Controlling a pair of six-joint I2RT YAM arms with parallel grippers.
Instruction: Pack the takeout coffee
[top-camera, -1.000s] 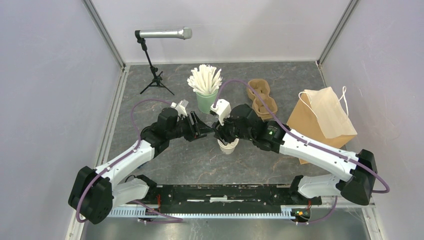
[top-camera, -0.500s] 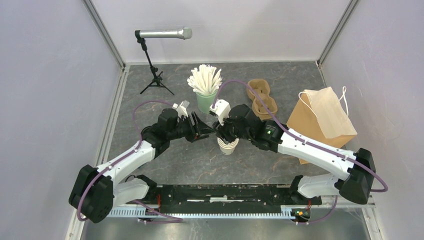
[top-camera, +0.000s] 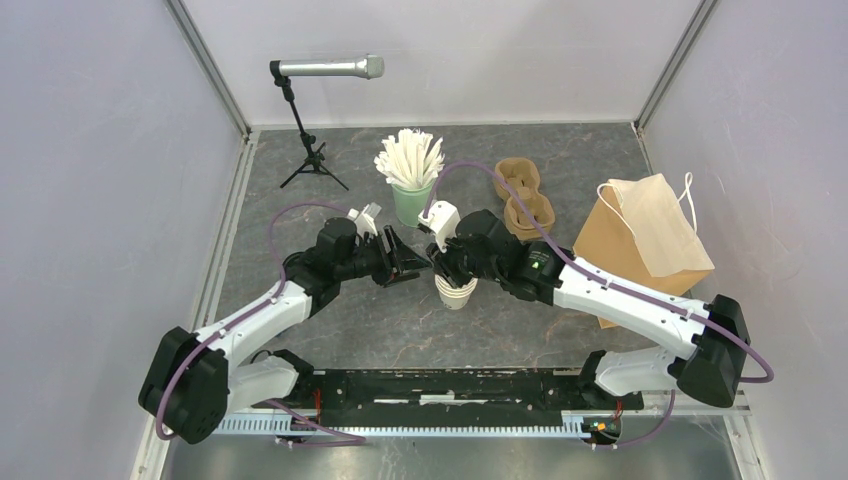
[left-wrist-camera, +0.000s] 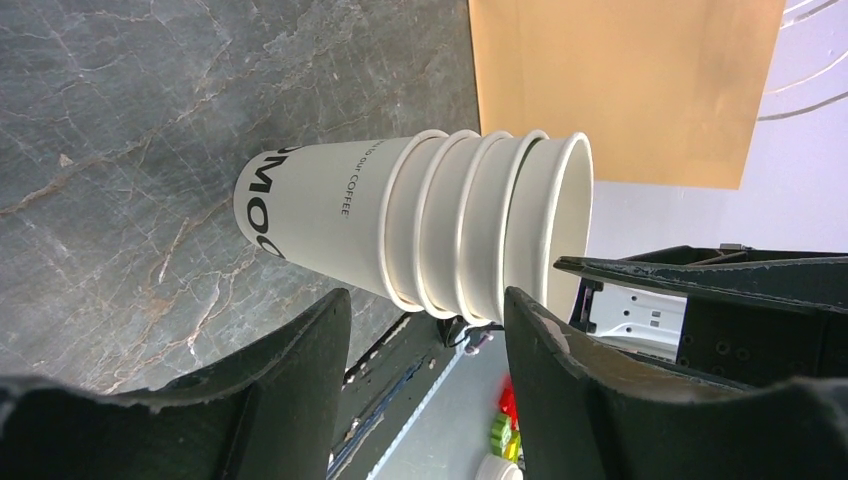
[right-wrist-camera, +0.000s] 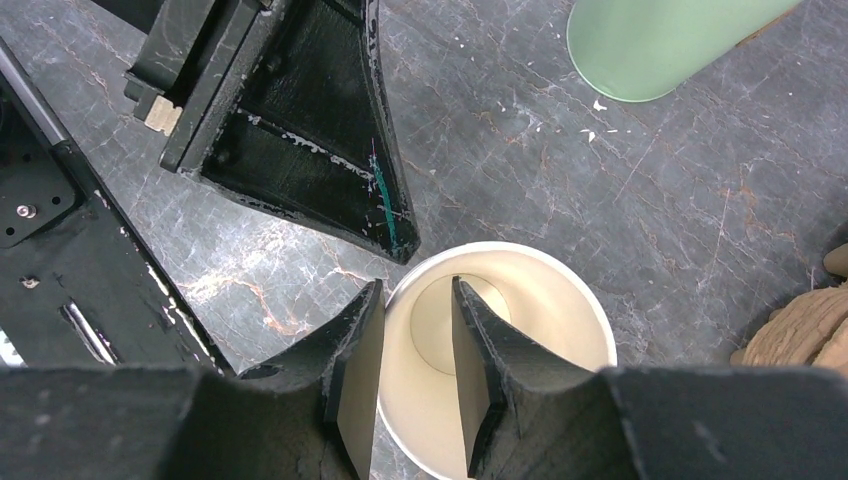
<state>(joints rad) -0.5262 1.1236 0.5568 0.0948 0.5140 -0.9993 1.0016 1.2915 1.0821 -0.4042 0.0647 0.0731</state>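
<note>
Right hand (right-wrist-camera: 415, 290) straddles the rim of the top cup in the stack of lidless cups (top-camera: 456, 291), which stands upright mid-bench (top-camera: 340, 320). One finger is inside and one outside, jaws part-open with a sliver of gap to the cup wall, so it is not pinching yet. Left hand (left-wrist-camera: 425, 300) is released, jaws wide, with the stack's side just inside the gap and no contact seen. In the right wrist view one of its fingertips sits just beside the rim. Takeout coffee: no lidded cup in any view, so I cannot tell where it is. Brown paper bag (top-camera: 640, 250) is at the right, pulp cup carrier (top-camera: 524, 195) behind the stack, mint-green cup of sticks (top-camera: 412, 200) near it. Risks:
- A thin paper rim would likely buckle under a hard pinch.
- Nested cups may come up together or jam, since nothing grips the lower ones.
- A one-sided pull could tip the stack.
- The two hands are nearly touching, so a small misstep means a collision.
- These cups have no lids, so bagging them would not pack the coffee.
</note>
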